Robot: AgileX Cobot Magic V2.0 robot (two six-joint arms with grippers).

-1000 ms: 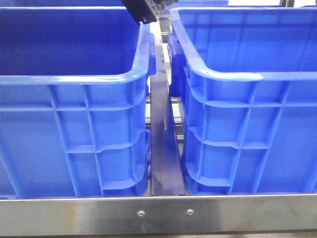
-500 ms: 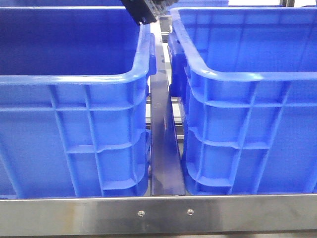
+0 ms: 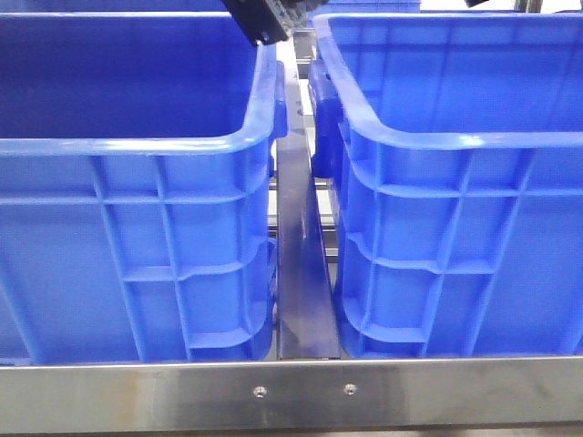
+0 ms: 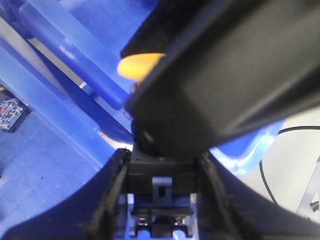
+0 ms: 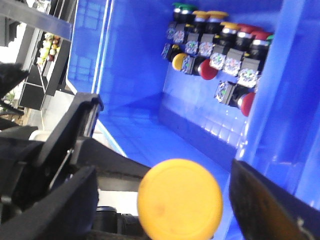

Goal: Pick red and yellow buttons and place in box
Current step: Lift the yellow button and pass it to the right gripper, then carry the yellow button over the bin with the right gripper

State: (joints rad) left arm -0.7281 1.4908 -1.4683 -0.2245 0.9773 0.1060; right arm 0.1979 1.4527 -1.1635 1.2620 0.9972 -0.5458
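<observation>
Currently I'm seeing the right gripper [image 5: 165,210] pinching a yellow button [image 5: 180,199] between its jaws, hanging over the blue box [image 5: 135,65]; more buttons [image 5: 220,45] are lying along its far wall. Left gripper's [image 4: 162,200] jaws: cannot tell.

A blurred black arm part [image 4: 225,75] is filling most of the left wrist view, hiding all but a sliver of a round yellow button cap [image 4: 137,65]. In the front view, the tall bright blue ribbed plastic crates [image 3: 137,209] are concealing their floors, and the frame's edges are cropping both.
</observation>
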